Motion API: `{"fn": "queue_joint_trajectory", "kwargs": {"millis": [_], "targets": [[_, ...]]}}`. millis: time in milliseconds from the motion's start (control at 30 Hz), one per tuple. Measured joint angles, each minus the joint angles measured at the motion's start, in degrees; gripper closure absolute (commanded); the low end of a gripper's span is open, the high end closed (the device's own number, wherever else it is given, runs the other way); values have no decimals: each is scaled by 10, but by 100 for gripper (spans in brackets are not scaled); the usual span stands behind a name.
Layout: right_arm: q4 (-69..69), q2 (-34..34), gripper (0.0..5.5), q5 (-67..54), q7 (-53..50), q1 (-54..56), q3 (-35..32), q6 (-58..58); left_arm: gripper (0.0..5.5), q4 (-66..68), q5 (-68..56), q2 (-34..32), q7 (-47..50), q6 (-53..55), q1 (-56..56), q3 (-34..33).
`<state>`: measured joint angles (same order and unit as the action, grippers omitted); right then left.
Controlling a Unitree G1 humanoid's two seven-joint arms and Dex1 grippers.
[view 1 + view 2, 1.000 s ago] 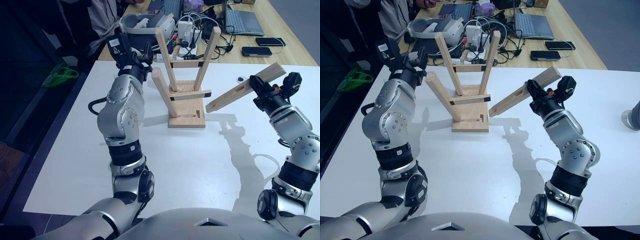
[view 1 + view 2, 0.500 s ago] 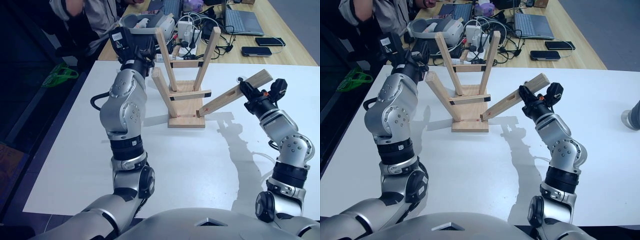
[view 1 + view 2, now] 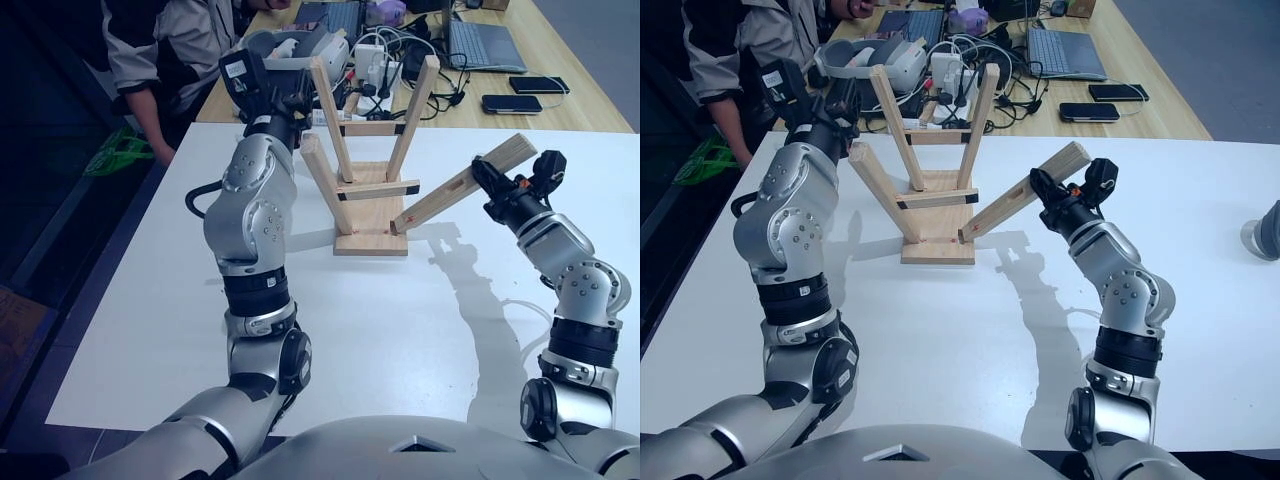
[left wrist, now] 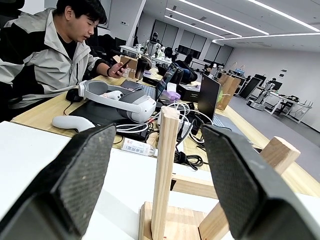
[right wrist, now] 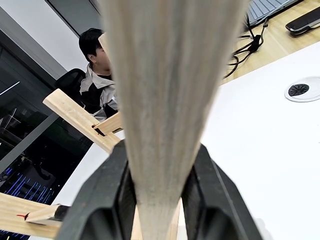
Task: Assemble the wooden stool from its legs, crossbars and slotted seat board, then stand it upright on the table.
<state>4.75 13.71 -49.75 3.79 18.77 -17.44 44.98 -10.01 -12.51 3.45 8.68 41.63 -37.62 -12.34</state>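
The stool lies upside down: its slotted seat board (image 3: 372, 241) is flat on the white table, with three legs (image 3: 331, 118) sticking up, joined by crossbars (image 3: 379, 189). My right gripper (image 3: 497, 186) is shut on a fourth, loose leg (image 3: 452, 189). That leg slants down to the left, its lower end touching the board's near right corner. In the right wrist view the fingers (image 5: 102, 202) clamp the leg (image 5: 165, 90) on both sides. My left gripper (image 3: 276, 96) hovers open just left of the stool's tilted leg. Its black pads (image 4: 65, 190) stand wide apart and hold nothing.
Behind the table a wooden desk (image 3: 570, 105) holds laptops, phones, cables and a white headset (image 4: 120, 100). A person sits at the back left. A cable grommet (image 5: 298, 90) sits in the tabletop on the right. The near part of the table (image 3: 380, 340) is bare.
My right gripper has carried the loose leg left and down, bringing its lower end onto the seat board's corner. The left gripper has shifted slightly toward the stool.
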Motion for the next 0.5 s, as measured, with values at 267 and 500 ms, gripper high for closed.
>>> {"fn": "queue_joint_trajectory", "kwargs": {"millis": [267,500], "targets": [[-8,-12,451,-6,0,8,-8,-2,234,3,-5,-1,1,-6,0,-1],[-16,-27,451,-5,-2,12,-7,2,234,12,-6,-2,5,-13,-2,-5]]}}
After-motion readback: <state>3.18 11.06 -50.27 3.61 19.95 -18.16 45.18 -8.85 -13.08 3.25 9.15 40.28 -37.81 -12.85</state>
